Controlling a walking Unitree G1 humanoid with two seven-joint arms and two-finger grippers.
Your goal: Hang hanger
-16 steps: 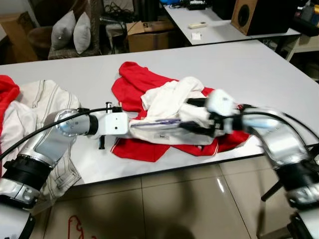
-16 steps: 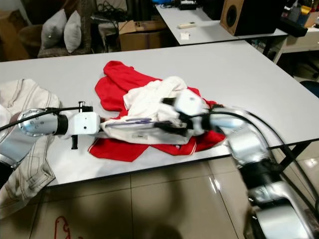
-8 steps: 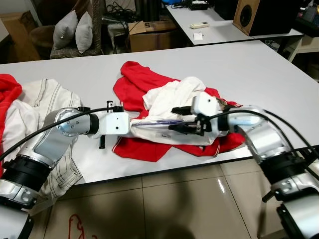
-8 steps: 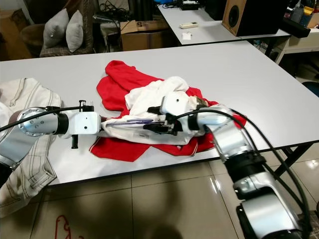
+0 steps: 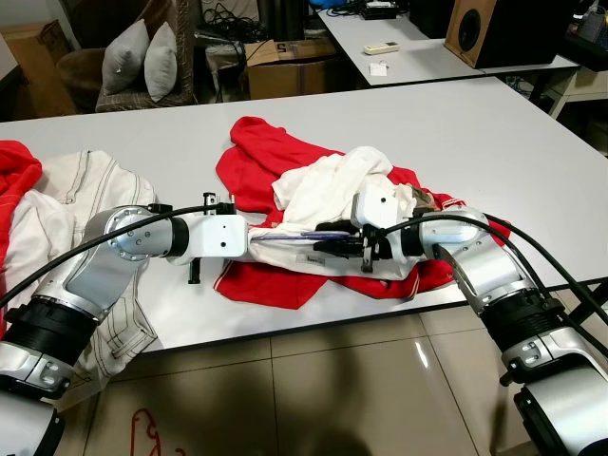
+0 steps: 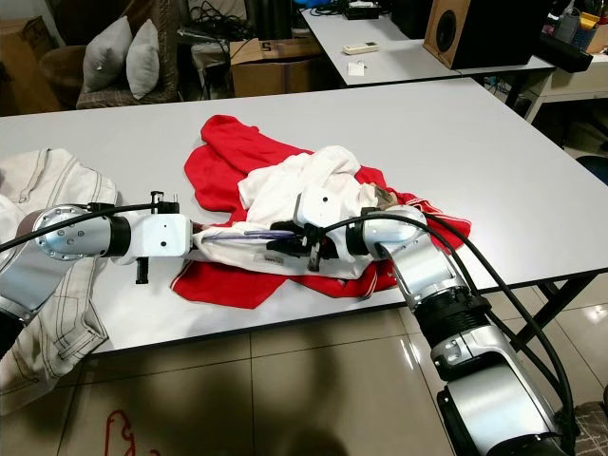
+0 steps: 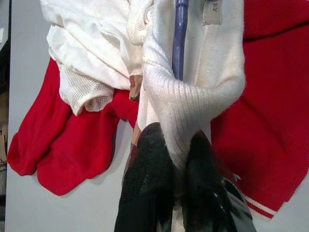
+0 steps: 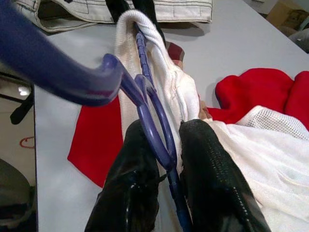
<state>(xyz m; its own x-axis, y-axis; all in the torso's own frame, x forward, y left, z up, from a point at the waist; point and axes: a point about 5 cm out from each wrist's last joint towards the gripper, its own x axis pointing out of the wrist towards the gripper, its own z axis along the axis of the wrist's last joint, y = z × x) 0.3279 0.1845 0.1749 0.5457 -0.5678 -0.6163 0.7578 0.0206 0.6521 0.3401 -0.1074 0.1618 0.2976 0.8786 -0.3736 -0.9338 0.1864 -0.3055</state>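
A white shirt [image 5: 323, 185] lies bunched on a red garment [image 5: 256, 157] in the middle of the white table [image 5: 456, 123]. My left gripper [image 5: 256, 237] comes in from the left, shut on a ribbed edge of the white shirt [image 7: 193, 96] and holding it up off the table. A blue hanger [image 5: 294, 234] runs inside that stretched edge. My right gripper [image 5: 325, 239] faces the left one from the right and is shut on the blue hanger [image 8: 145, 92] just below its hook. The hanger's far end is hidden inside the cloth.
A cream jacket [image 5: 66, 199] and another red cloth [image 5: 14, 166] lie at the table's left end, partly over the edge. The front edge runs just below both grippers, with tiled floor [image 5: 313, 389] beyond. Behind stand a second table [image 5: 427, 57], a speaker [image 5: 494, 28] and a cardboard box [image 5: 285, 66].
My right gripper has slid left along the shirt with the hanger, closing part of the gap to the left gripper. The left gripper has kept its hold and place.
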